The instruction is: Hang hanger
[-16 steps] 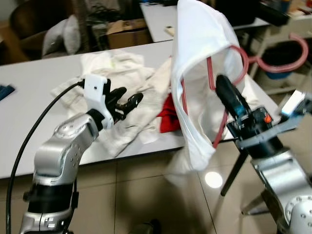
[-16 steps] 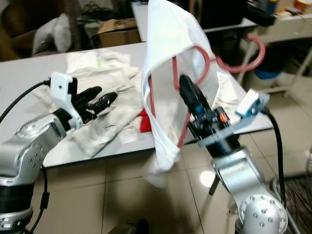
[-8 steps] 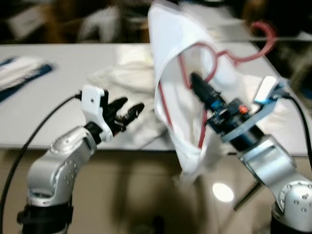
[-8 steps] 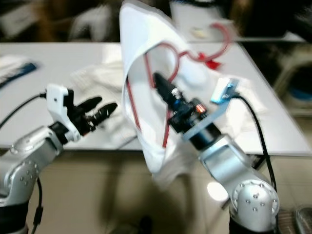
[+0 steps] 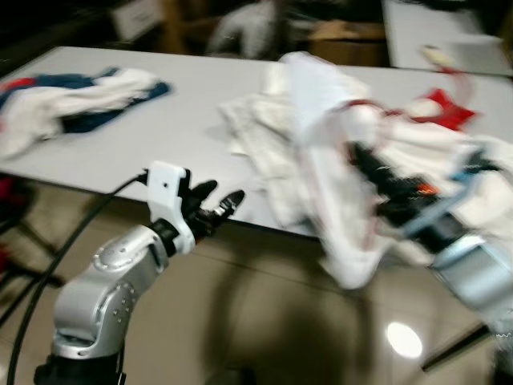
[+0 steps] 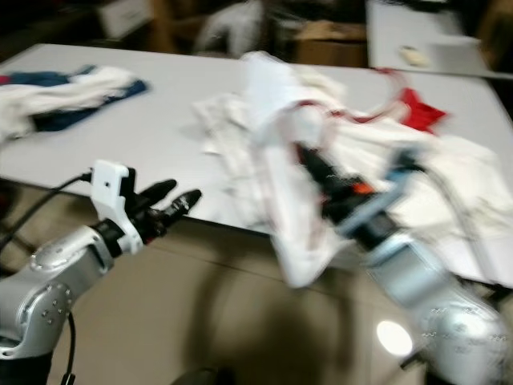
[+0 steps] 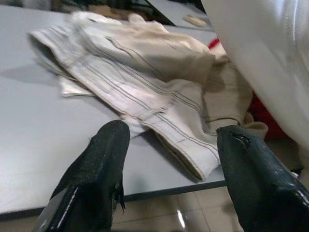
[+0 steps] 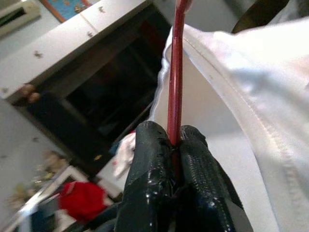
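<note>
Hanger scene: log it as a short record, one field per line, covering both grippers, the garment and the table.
right gripper: shut on the red hanger, pinching its thin bar between both fingers
garment: white garment draped on the hanger, held up in front of the table edge
left gripper: open, holding nothing, at the near edge of the table
table: white, carries a cream striped cloth, a red cloth and a blue and white pile
image quality: head views blurred
</note>
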Available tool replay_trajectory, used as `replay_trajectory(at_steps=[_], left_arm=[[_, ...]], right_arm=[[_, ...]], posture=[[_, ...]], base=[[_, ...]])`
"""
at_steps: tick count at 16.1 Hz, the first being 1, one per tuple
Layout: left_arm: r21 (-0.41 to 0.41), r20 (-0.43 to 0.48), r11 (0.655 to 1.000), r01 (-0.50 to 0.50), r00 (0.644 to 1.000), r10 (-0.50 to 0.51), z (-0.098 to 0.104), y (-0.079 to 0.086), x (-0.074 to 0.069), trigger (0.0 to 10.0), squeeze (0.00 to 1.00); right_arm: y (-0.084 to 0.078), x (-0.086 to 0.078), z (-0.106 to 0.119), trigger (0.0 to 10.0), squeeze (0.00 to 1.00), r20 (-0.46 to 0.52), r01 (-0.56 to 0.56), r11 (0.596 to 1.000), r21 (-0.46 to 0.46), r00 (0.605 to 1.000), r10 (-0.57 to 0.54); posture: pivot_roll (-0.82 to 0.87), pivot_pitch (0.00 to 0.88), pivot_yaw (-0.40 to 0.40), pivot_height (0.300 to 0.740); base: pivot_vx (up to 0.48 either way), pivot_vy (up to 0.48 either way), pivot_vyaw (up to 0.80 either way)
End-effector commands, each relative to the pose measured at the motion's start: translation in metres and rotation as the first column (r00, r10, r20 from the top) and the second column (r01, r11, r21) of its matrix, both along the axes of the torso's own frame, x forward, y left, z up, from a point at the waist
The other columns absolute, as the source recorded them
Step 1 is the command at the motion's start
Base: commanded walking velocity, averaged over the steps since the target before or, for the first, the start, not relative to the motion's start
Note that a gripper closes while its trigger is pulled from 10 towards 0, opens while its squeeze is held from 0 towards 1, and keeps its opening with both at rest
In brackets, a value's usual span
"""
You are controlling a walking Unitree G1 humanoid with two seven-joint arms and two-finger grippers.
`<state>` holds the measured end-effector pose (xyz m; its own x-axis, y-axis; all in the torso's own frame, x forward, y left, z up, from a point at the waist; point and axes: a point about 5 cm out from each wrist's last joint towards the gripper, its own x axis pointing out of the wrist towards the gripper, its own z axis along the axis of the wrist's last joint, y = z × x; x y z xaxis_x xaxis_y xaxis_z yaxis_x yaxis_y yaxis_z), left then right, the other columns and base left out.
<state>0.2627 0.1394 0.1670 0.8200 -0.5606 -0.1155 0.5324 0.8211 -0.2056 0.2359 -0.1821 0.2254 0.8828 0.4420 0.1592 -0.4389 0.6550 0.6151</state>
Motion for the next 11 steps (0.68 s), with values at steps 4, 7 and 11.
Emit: replay_trajectory(at_steps=[4, 7, 11], left_arm=[[-0.031, 0.024, 1.0, 0.004, 1.0, -0.004, 0.009, 0.0, 0.006, 10.0, 0.0], [-0.038, 0.036, 0.999, 0.017, 0.999, -0.016, 0.012, -0.004, 0.007, 10.0, 0.0], [-0.047, 0.033, 0.999, 0.02, 0.999, -0.019, 0.011, -0.007, 0.002, 10.0, 0.0]], right_arm=[[-0.048, -0.007, 0.151, 10.0, 0.0, 0.491, 0.103, 0.992, 0.068, 0.863, -0.123], [-0.033, -0.014, 0.19, 10.0, 0.0, 0.592, 0.004, 0.994, 0.11, 0.803, -0.069], [0.017, 0.002, 0.14, 10.0, 0.0, 0.392, -0.183, 0.973, 0.141, 0.913, 0.115]], posture=[[-0.07, 0.048, 0.069, 0.74], [-0.07, 0.047, 0.063, 0.74], [-0.06, 0.046, 0.051, 0.74]], base=[[0.0, 0.0, 0.75], [0.0, 0.0, 0.76], [0.0, 0.0, 0.77]])
